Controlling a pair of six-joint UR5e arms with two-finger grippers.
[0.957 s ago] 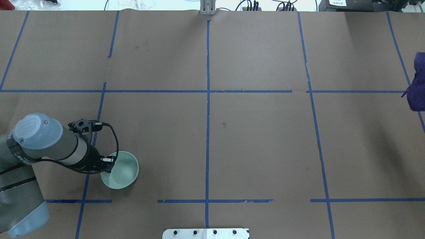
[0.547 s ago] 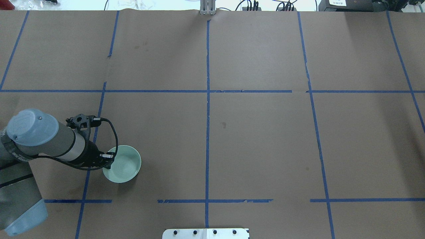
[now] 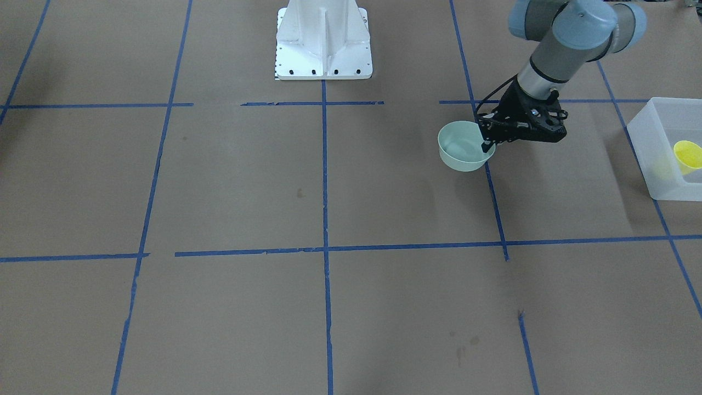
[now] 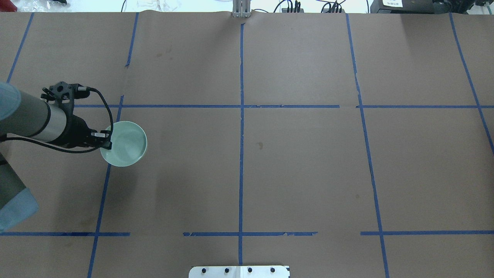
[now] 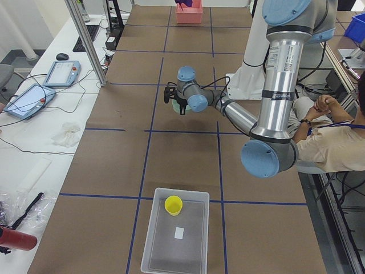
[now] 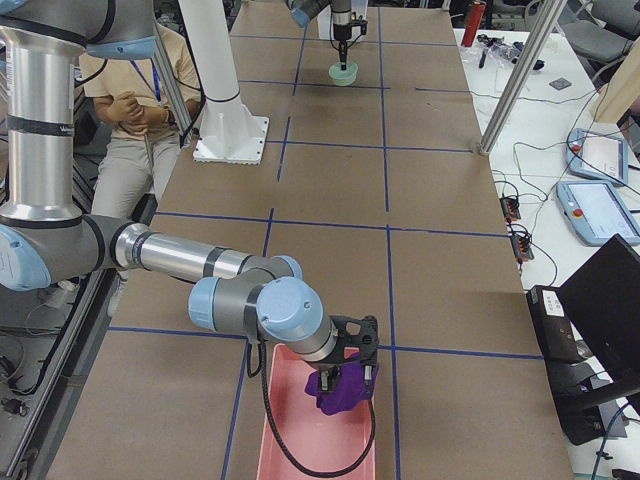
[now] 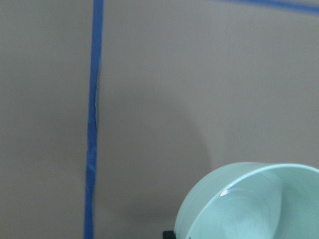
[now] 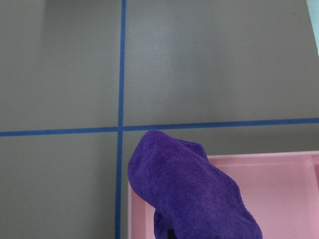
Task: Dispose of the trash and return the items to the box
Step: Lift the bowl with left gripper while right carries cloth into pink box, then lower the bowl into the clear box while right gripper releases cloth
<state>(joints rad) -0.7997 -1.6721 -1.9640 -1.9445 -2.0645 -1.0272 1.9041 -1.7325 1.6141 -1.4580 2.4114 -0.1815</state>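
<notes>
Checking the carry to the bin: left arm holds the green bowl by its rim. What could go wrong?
1. The left gripper pinches the mint bowl at one rim spot only; it could tilt or slip in transit.
2. The yellow cup already sits in the box, at the end nearer the bowl; the bowl might land on it or knock it.

An empty, pale mint-green bowl [image 4: 125, 143] is upright at the overhead view's middle left, while a small tapered yellow cup [image 3: 688, 155] stands inside the translucent white box [image 3: 652, 164] at the front view's right edge.
</notes>
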